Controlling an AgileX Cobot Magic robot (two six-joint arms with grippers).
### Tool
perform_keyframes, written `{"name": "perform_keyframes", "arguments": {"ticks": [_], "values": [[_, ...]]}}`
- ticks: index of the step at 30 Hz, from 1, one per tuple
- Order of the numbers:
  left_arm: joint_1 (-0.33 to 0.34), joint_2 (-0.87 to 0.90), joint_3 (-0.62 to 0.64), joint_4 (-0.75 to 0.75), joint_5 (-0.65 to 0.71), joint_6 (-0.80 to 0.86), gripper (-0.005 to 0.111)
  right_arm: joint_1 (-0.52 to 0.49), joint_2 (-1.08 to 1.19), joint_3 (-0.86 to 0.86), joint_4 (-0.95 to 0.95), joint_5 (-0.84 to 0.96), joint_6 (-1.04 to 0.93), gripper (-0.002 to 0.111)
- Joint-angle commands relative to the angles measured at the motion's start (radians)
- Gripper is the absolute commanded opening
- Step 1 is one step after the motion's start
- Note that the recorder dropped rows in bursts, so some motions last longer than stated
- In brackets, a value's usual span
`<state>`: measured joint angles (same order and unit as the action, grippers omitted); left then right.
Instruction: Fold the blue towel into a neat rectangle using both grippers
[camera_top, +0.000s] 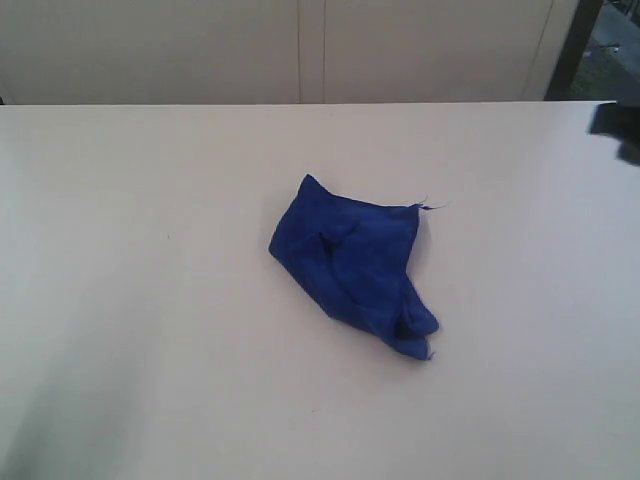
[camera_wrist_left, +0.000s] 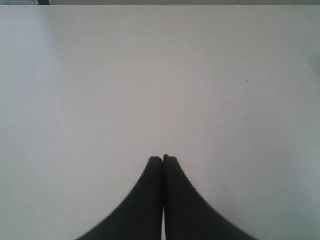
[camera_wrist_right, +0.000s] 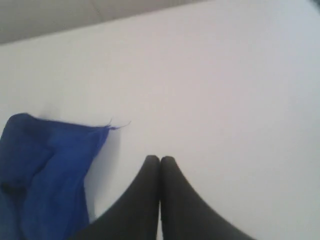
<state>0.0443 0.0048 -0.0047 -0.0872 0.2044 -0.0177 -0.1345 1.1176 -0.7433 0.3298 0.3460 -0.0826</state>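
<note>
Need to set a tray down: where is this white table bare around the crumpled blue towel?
Widest bare patch: left of the crumpled royal-blue microfibre towel, out to the white table's left edge. Also free: the near strip before it and the strip behind it. Tighter right: a dark shape at the far corner.

Blue towel (camera_top: 355, 265) crumpled in a heap on table (camera_top: 120, 300), left tool (camera_wrist_left: 163, 159), right tool (camera_wrist_right: 160, 159) closed

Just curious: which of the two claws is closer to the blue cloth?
The right gripper: the blue towel lies just beside it, while the left gripper has only table in its view.
</note>
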Motion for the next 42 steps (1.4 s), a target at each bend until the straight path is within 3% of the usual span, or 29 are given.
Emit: {"name": "perform_keyframes", "arguments": {"ticks": [1, 9, 13, 17, 42], "values": [[0.003, -0.005, 0.005, -0.008, -0.002, -0.002, 0.000, 0.108, 0.275, -0.123, 0.221, 0.011, -0.196, 0.000], [0.003, -0.005, 0.005, -0.008, -0.002, -0.002, 0.000, 0.203, 0.626, -0.341, 0.261, 0.011, -0.217, 0.002], [0.003, -0.005, 0.005, -0.008, -0.002, -0.002, 0.000, 0.213, 0.739, -0.423, 0.280, 0.011, -0.217, 0.018], [0.003, -0.005, 0.005, -0.008, -0.002, -0.002, 0.000, 0.214, 0.799, -0.476, 0.280, 0.013, -0.217, 0.026], [0.003, -0.005, 0.005, -0.008, -0.002, -0.002, 0.000, 0.263, 0.918, -0.502, 0.280, -0.148, -0.217, 0.024]]}}
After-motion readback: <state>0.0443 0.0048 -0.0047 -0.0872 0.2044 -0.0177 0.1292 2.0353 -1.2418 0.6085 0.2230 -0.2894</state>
